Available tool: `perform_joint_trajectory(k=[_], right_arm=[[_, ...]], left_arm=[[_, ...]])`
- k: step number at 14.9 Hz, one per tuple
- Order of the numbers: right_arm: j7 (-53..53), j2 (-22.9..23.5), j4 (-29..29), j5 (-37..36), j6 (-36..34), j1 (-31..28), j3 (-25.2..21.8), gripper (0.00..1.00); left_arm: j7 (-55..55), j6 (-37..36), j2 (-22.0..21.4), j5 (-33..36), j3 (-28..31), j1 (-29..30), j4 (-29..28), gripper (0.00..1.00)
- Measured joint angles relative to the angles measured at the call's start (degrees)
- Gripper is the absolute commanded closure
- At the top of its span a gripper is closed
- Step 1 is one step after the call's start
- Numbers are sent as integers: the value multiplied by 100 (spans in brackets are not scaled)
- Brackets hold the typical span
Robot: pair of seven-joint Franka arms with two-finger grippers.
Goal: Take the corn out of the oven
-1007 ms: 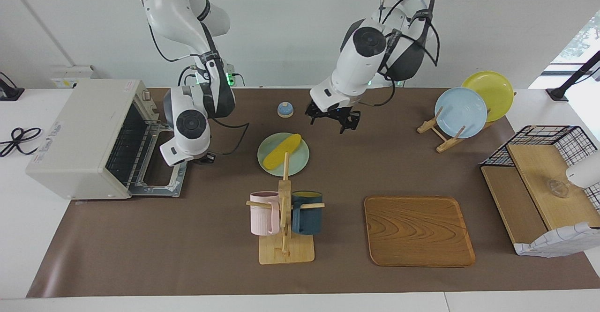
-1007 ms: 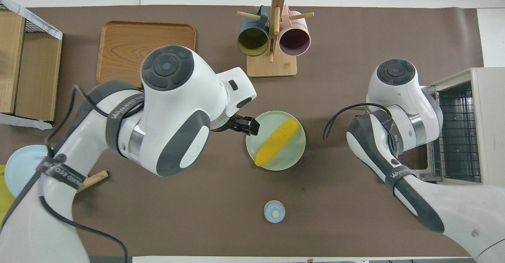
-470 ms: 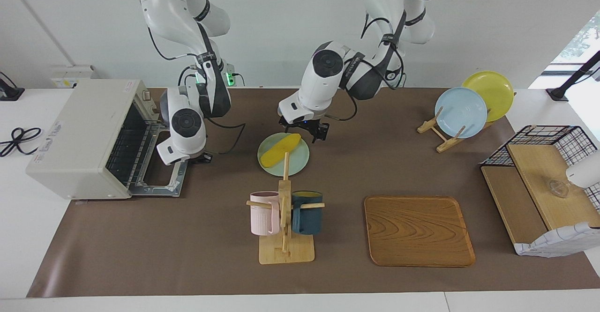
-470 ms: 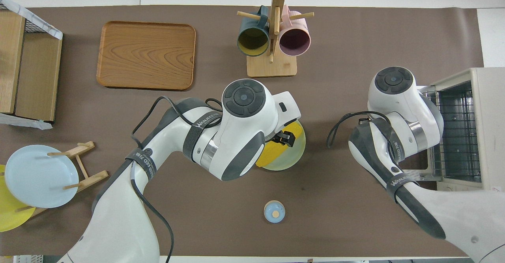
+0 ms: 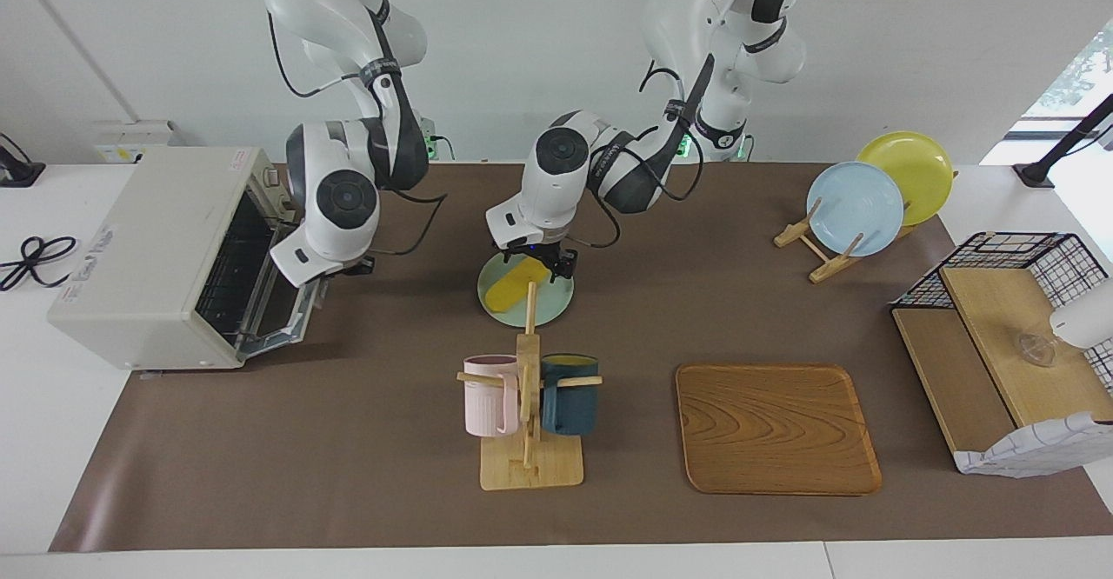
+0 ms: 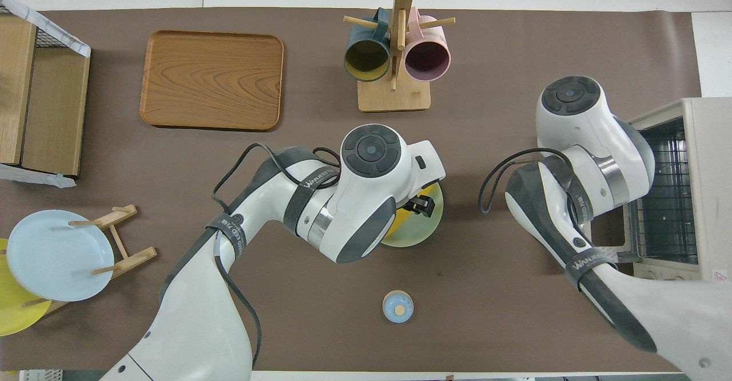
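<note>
Left hand (image 5: pixel 546 263) open over the corn (image 5: pixel 513 288); right hand at the oven door, its state unclear.

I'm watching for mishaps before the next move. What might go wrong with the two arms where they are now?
1. The left gripper is low over the corn on the green plate; a grip near one end may let the tapered cob tip or slide off.
2. The right gripper is at the oven door, which is partly raised; if it slips, the door may drop.
</note>
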Motion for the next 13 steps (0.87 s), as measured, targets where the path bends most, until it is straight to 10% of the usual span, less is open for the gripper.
perform_joint_trajectory(k=[8, 13], right_arm=[[-1250, -592, 23, 88, -185, -1021, -111, 100], [-1288, -948, 679, 1718, -487, -1302, -222, 95]], left_arm=[[73, 139, 55, 165, -11, -94, -100, 0], [74, 484, 64, 168, -10, -169, -341, 0]])
